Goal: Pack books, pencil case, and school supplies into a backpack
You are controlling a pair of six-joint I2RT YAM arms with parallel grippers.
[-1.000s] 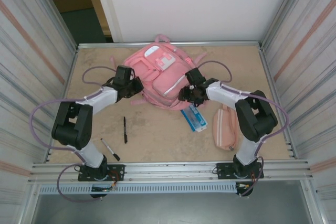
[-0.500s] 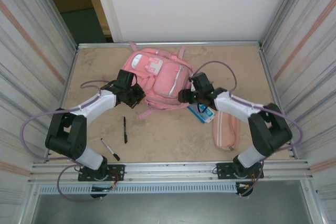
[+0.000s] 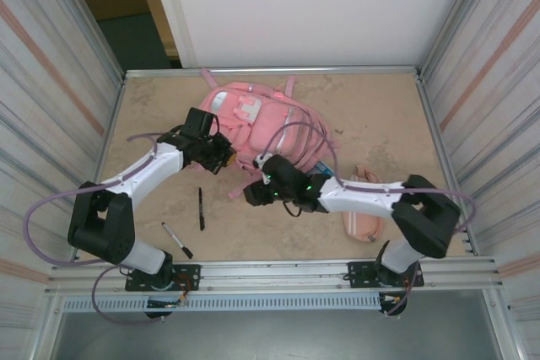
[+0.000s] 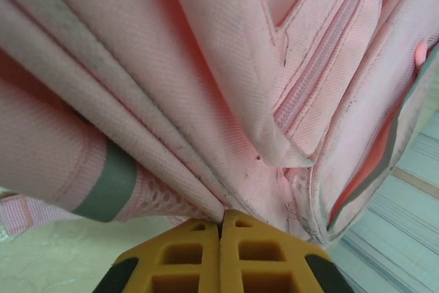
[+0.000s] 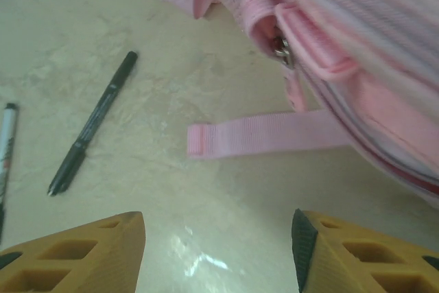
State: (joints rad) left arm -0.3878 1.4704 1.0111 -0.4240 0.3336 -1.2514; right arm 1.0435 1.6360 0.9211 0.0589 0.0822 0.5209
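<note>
White-tipped pen (image 3: 177, 240) nearest, near left; black pen (image 3: 201, 208) just beyond it. Pencil case (image 3: 364, 212) near right, beside right arm. Right gripper (image 5: 219, 238) spread wide, empty, low over table (image 3: 380, 115), strap (image 5: 267, 132) just ahead. Left gripper (image 4: 221, 216) clenched on backpack (image 3: 261, 120) fabric, near-left edge. Backpack lies far centre.

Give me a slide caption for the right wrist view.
Open right end effector facing a loose backpack strap, black pen lying nearby.

pencil case (image 3: 364, 223) half under the right forearm, white-tipped pen (image 5: 5, 138) cut off (left edge)
</note>
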